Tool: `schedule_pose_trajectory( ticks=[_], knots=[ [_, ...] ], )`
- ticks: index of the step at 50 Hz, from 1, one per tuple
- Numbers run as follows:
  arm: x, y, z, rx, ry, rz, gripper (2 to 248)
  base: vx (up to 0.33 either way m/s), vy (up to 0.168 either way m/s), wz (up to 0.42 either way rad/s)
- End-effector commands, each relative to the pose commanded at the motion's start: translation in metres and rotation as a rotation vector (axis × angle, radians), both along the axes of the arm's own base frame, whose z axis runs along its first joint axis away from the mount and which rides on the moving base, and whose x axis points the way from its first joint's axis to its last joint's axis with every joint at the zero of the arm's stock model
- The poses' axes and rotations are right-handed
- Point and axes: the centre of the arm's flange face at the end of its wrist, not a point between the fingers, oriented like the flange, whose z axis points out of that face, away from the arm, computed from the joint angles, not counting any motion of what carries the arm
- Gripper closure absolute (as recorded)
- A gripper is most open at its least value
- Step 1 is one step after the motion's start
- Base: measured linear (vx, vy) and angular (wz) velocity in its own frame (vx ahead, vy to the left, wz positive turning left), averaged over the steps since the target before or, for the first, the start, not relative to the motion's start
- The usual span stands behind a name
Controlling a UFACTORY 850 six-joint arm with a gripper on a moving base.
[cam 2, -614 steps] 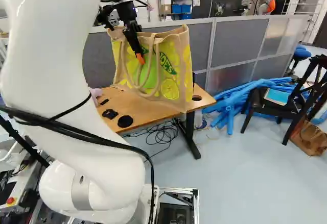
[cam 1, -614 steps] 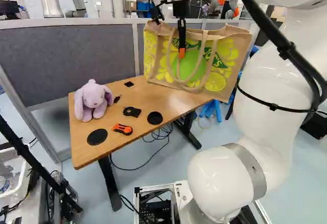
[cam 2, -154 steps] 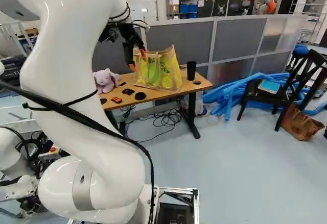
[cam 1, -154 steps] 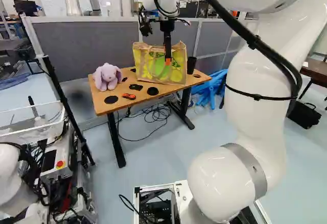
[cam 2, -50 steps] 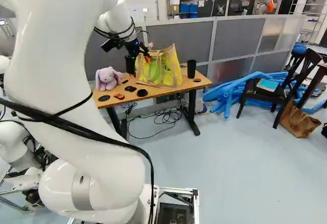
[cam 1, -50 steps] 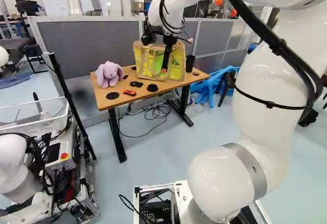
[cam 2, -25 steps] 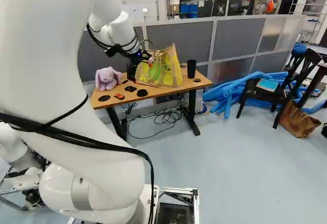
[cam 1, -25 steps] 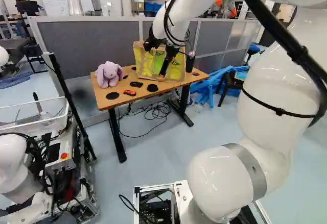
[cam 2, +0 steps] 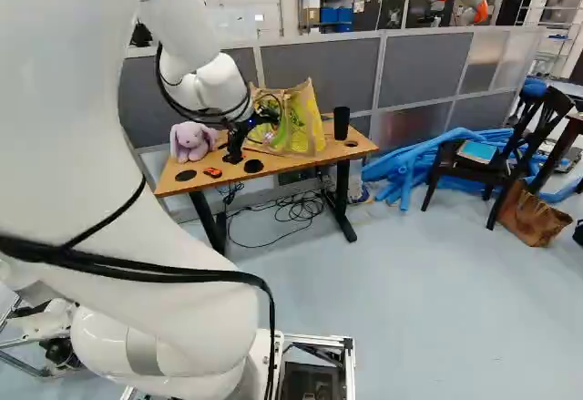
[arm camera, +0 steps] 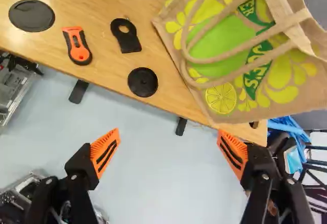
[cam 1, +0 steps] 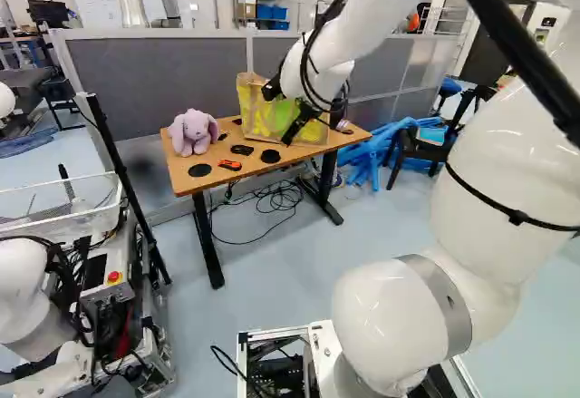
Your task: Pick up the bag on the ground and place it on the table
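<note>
We see the bag point(arm camera: 219, 45) standing on the table point(arm camera: 102, 9). Our gripper point(cam 1: 288, 140), fingers spread wide, hangs near the table's front edge.

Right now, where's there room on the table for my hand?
The table is bare between the bunny and orange cutter, with another gap between the bag and smaller round disc. It's crowded at the bag's end, with the cup beside it.

On the wood-topped table point(cam 2: 290, 163): lilac plush bunny point(cam 2: 191, 142) towards the left end, burlap tote bag point(cam 2: 306, 131) at the middle, black cup point(cam 2: 342, 123) towards the right — tangled black cables point(cam 2: 299, 210) underneath. Behind it, grey partition point(cam 2: 424, 67); to its right, blue foam tubes point(cam 2: 410, 174); near its front edge, black gripper point(cam 2: 233, 158).
</note>
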Motion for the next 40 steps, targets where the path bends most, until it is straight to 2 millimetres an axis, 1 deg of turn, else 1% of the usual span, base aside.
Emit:
schedule_pose_trajectory(
  ticks=[20,40],
  knots=[
    [-0.044,-0.014,-0.04,0.159,-0.128,-0.144,3,0.0,0.0,0.0],
    [-0.085,-0.024,-0.071,0.297,-0.236,-0.256,3,0.0,0.0,0.0]
  ],
)
